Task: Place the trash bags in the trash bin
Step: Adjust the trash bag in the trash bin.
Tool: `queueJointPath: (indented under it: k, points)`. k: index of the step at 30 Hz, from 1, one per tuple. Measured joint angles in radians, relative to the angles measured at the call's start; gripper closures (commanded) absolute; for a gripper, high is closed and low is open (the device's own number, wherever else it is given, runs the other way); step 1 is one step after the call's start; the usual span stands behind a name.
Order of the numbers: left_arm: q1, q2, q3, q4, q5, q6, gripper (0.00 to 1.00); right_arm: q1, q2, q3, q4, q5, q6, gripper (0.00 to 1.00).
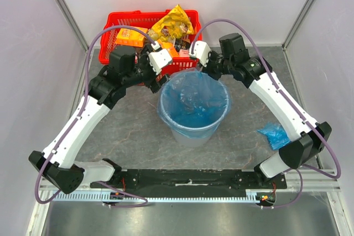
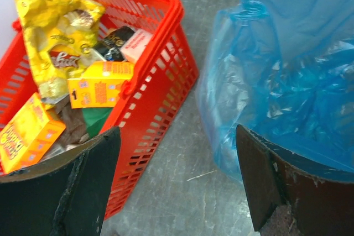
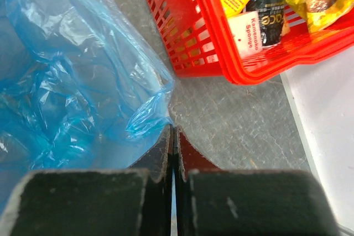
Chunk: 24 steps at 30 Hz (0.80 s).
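I read the right fingers point(image 3: 172, 136) as clenched: they are pressed flat together, and a corner of the blue film of the lining trash bag point(image 3: 72, 81) runs into their tips. I judge that they pinch the bag's edge, though the film inside the pinch is hidden. The left fingers point(image 1: 159, 81) are released and spread wide with nothing between them. The left wrist view shows only the bag's overhang ahead on one side and the red basket point(image 2: 160, 81) on the other. Both sets of fingers sit at the far rim of the trash bin point(image 1: 191, 136), one to each side, with the basket just beyond them. Below and to the near side of the fingers, the bag is opened inside the bin and folded over its rim. I judge this bag as placed, with at most the edge at the right fingers to be settled and let go. Well apart from both sets of fingers, just beside the lower link of the right arm, a second trash bag point(image 1: 274, 135) lies as a crumpled bundle on the counter point(image 1: 127, 136), outside the bin. Status: one bag in, one bag outstanding. Remaining work, as I judge it: free the pinched edge, fetch the bundle and drop it into the bin.
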Motion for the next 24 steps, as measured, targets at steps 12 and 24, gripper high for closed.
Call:
queueJointPath:
  k: [12,24]
  points:
    - [0.0,0.001,-0.032,0.002,0.178,-0.01,0.1,-0.03,0.03,0.04,0.018,-0.011,0.048,1.0]
    - [-0.146,0.116,0.002,-0.002,0.216,0.003,0.1,-0.137,0.111,0.043,0.044,-0.019,0.068,1.0]
